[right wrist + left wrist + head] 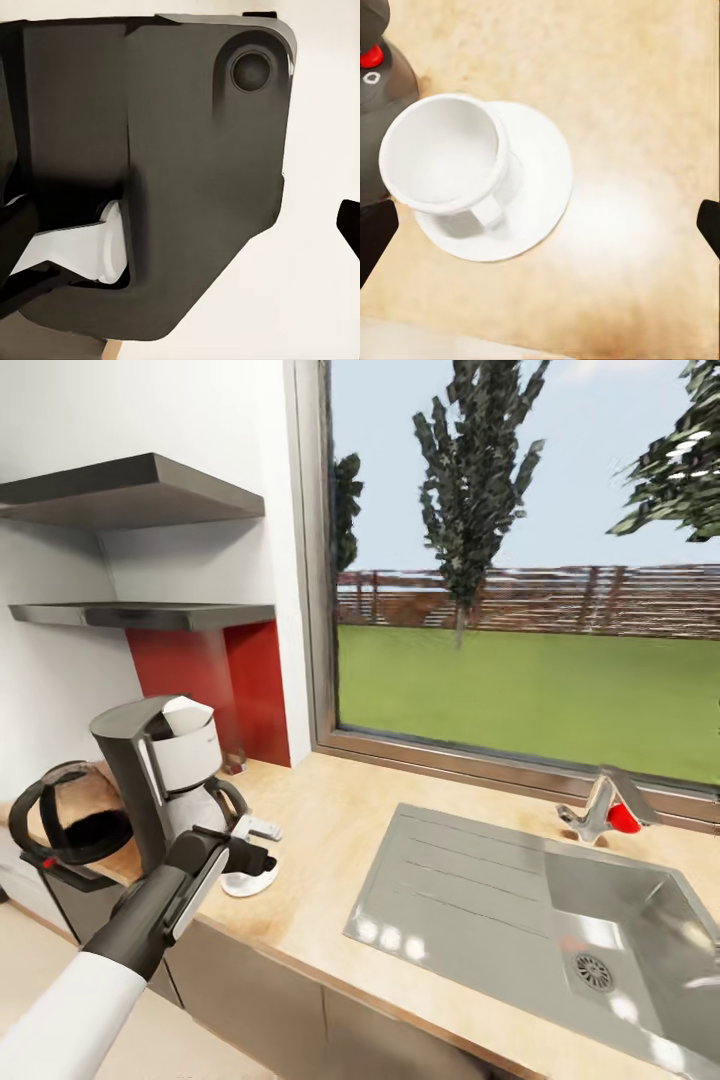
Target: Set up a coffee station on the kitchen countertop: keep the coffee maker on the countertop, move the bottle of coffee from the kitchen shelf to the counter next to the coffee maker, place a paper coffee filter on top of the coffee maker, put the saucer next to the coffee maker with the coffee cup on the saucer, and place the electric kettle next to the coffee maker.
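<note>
Several steps done: the coffee cup (441,154) is seen standing on the saucer (534,187), both on the worktop (330,840) just to the right of the coffee maker (165,775).
Kettle: the electric kettle (75,825) is seen at the left of the coffee maker, touching or nearly so, on the same worktop.
Filter: a white shape on top of the coffee maker is judged to be the paper coffee filter (187,713).
Bottle of coffee: a small dark object stands by the red panel behind the machine; it cannot be identified, so this step is judged possibly left.
Left end effector (258,857): it hovers over the cup and saucer, jaws spread wide, nothing held.
Right end effector: only dark finger edges are shown in the right wrist view, far apart; it is judged wide and unloaded, close against a dark robot part.
Sink: a steel sink (600,920) lies well to the right.
Writing: no brand, label or lettering can be read.
</note>
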{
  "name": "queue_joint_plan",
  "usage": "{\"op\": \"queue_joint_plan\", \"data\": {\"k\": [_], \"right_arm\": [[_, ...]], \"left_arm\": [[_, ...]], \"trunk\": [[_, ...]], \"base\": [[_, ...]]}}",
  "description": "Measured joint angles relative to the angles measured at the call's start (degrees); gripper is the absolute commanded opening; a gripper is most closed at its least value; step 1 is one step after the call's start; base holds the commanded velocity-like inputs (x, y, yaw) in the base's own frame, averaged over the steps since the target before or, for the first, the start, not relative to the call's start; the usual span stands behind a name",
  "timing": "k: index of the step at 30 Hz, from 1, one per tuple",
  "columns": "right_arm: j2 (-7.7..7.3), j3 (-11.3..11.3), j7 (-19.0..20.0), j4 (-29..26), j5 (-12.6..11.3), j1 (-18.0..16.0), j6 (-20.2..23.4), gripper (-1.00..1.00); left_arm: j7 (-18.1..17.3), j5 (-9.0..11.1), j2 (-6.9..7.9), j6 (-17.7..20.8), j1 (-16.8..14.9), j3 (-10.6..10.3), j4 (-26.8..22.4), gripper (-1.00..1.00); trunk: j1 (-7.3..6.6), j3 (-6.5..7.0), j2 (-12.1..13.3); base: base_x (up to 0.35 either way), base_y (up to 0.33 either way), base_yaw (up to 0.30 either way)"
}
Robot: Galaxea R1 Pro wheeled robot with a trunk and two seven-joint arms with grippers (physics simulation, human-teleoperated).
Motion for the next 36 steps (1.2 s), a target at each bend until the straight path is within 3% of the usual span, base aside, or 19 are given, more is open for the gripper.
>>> {"op": "queue_joint_plan", "data": {"k": [20,27,29,31,33,36], "right_arm": [[0.18,0.0,0.0,0.0,0.0,0.0,0.0,1.0],[0.24,0.0,0.0,-0.1,0.0,0.0,0.0,1.0],[0.32,0.0,0.0,-0.1,0.0,0.0,0.0,1.0],[0.35,0.0,0.0,-0.2,0.0,0.0,0.0,1.0],[0.35,0.0,0.0,-0.3,0.0,0.0,0.0,1.0],[0.33,-0.1,0.0,-0.3,-0.1,0.0,-0.1,1.0]], "left_arm": [[0.0,-0.1,0.27,0.0,0.5,0.4,-2.1,1.0],[0.1,0.0,0.76,-0.5,1.0,0.4,-1.4,1.0],[0.1,0.0,0.99,-0.8,2.8,0.4,-0.2,1.0],[0.2,-0.1,1.11,-1.9,10.0,0.4,1.9,1.0],[0.3,-0.1,1.13,-3.7,13.4,0.4,2.6,1.0],[0.4,-0.1,1.1,-9.4,18.5,0.4,4.6,1.0]], "trunk": [[0.0,1.0,0.0],[-0.03,1.42,0.0],[-0.03,1.47,0.0],[-0.03,1.48,0.0],[-0.04,1.49,0.0],[-0.04,1.49,0.0]], "base": [[-0.335,0.0,0.168],[-0.125,0.0,0.173],[-0.013,0.0,0.047],[-0.002,0.0,0.007],[-0.001,0.0,0.004],[0.0,0.0,0.001]]}}
